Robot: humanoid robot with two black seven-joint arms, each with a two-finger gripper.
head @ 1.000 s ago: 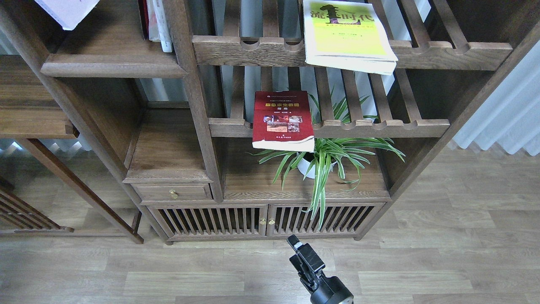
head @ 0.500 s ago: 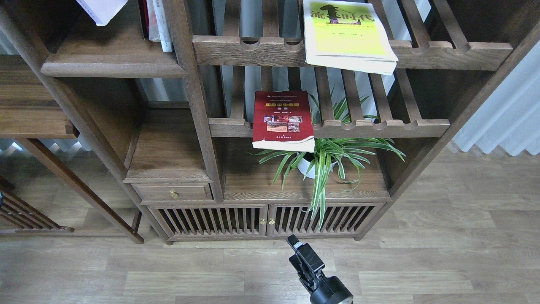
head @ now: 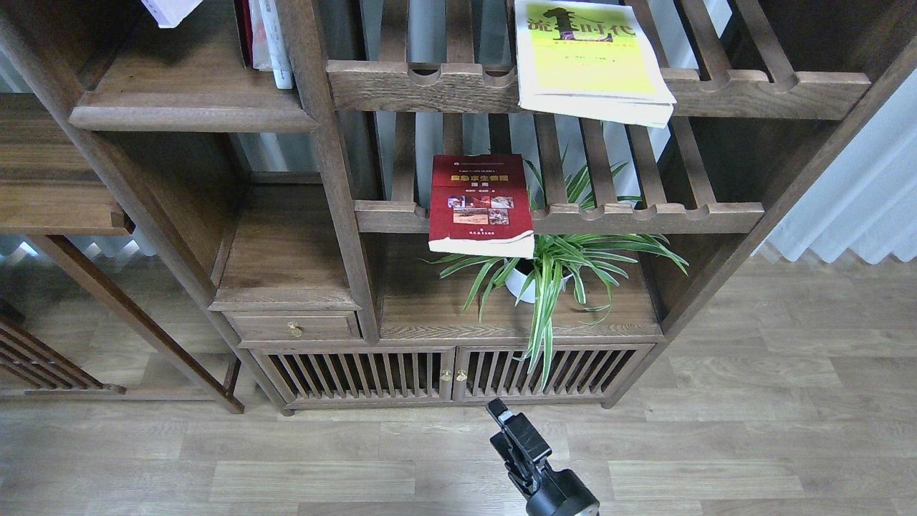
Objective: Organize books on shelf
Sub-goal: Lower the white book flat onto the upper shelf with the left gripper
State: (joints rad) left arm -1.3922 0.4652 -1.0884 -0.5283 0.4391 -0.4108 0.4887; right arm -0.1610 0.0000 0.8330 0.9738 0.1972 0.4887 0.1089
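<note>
My right gripper (head: 503, 423) hangs low over the floor; whether its fingers are apart I cannot tell. The red book (head: 481, 202) lies flat directly above it, long axis pointing away.

We see the lavender book (head: 170, 10) only as a corner over the dark solid shelf (head: 192, 118), held in our left gripper's fingers. The red book (head: 481, 204) and yellow-green book (head: 589, 61) overhang slatted racks beyond our right gripper.
</note>
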